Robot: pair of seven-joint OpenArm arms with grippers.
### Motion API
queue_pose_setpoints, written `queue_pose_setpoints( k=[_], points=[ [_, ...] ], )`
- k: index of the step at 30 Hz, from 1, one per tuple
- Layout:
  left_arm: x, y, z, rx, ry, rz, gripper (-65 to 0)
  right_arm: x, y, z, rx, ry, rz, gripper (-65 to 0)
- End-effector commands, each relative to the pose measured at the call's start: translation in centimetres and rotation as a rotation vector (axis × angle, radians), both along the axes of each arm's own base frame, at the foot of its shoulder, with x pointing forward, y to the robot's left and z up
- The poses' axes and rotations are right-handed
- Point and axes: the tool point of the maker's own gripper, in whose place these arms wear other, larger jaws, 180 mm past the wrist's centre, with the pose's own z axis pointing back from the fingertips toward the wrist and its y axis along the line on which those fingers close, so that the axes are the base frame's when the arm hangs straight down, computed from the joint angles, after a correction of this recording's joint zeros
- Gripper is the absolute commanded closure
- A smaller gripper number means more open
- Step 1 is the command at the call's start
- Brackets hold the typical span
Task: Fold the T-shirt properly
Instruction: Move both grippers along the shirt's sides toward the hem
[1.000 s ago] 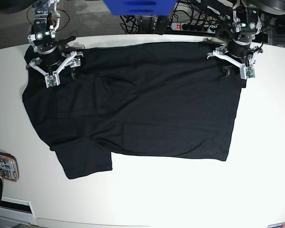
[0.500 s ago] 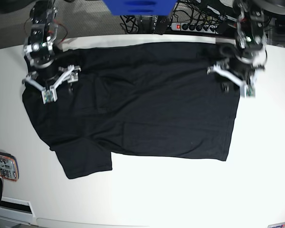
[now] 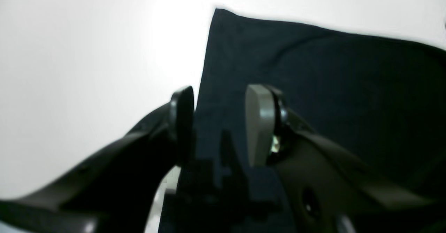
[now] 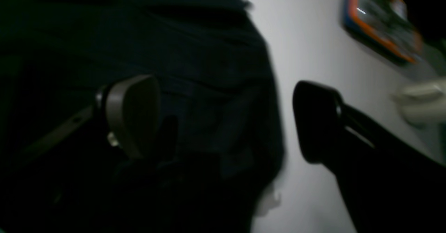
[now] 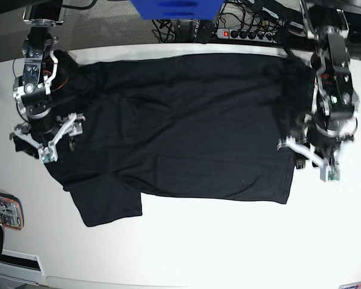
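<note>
The black T-shirt (image 5: 180,126) lies spread flat on the white table (image 5: 228,247), with a sleeve at the front left. My left gripper (image 5: 313,162) is open over the shirt's right edge, near its front right corner. In the left wrist view the left gripper (image 3: 219,121) straddles that edge of the shirt (image 3: 331,86), whose corner lies just ahead. My right gripper (image 5: 45,141) is open over the shirt's left edge. In the right wrist view the right gripper (image 4: 223,118) straddles the dark fabric's (image 4: 174,52) edge.
An orange-rimmed flat object (image 5: 3,211) lies at the table's left edge and also shows in the right wrist view (image 4: 379,27). A blue box (image 5: 174,9) and a power strip (image 5: 246,34) with cables sit beyond the far edge.
Both arms have moved from the shirt's far corners toward the front, along its left and right edges. Both grippers stay open. The shirt has not visibly moved.
</note>
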Motion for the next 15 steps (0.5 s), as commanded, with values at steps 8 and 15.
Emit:
queue_pose_setpoints(
  k=[8, 15],
  points=[
    [6.9, 4.7, -1.7, -0.007, 0.108, -0.062, -24.3, 4.2, 3.9, 3.8, 0.028, -0.139, 0.115, -56.1],
    [11.6, 6.5, -5.7, -0.054, 0.087, -0.044, -24.3, 4.5, 8.3, 2.7, 0.031, -0.07, 0.225, -56.1]
  ],
)
